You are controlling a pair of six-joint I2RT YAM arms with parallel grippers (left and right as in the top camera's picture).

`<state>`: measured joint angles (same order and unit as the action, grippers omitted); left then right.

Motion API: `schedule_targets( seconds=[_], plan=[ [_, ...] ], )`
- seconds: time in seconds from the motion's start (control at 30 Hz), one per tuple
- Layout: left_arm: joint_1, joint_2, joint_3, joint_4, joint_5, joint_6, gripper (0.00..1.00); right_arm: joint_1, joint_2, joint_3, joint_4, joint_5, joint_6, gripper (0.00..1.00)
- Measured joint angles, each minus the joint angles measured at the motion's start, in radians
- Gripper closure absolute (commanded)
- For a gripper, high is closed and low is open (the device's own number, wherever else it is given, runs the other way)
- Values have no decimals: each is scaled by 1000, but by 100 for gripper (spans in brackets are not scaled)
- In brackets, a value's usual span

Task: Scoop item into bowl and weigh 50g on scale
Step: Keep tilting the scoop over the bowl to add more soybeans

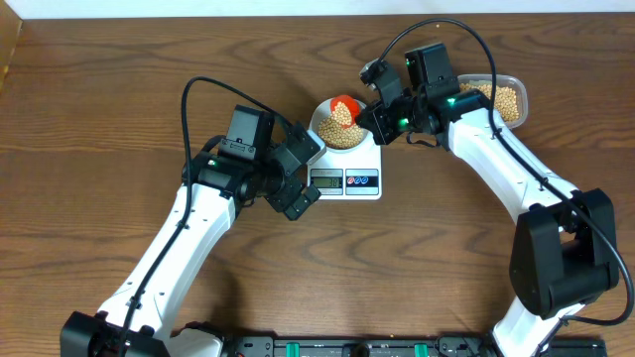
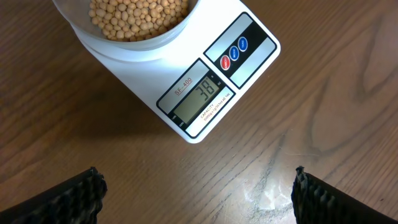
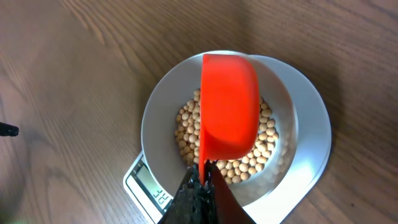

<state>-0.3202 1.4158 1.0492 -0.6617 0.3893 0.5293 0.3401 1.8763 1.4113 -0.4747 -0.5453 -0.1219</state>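
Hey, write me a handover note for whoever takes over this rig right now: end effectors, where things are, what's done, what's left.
Left end effector: open, empty, hovering near the scale.
Right end effector: shut on the orange scoop, which is tipped over the bowl.
The bowl sits on the scale, partly filled with soybeans. The clear tub by the right arm holds more.
Done: display reads 38.
Left: add beans until it reads 50.

Looks like a robotics lab bench, folks: a wood-grain tabletop, two white-and-black robot arms rising from a black rail at its edge, cables looping overhead, and a small kitchen scale just ahead of the left hand.
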Motion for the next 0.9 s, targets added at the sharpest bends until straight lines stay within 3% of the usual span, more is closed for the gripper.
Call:
schedule_targets(
  seconds=[0.9],
  plan=[
    [0, 0, 0, 0, 0, 0, 2, 0, 0, 0, 30, 0, -99, 99]
  ],
)
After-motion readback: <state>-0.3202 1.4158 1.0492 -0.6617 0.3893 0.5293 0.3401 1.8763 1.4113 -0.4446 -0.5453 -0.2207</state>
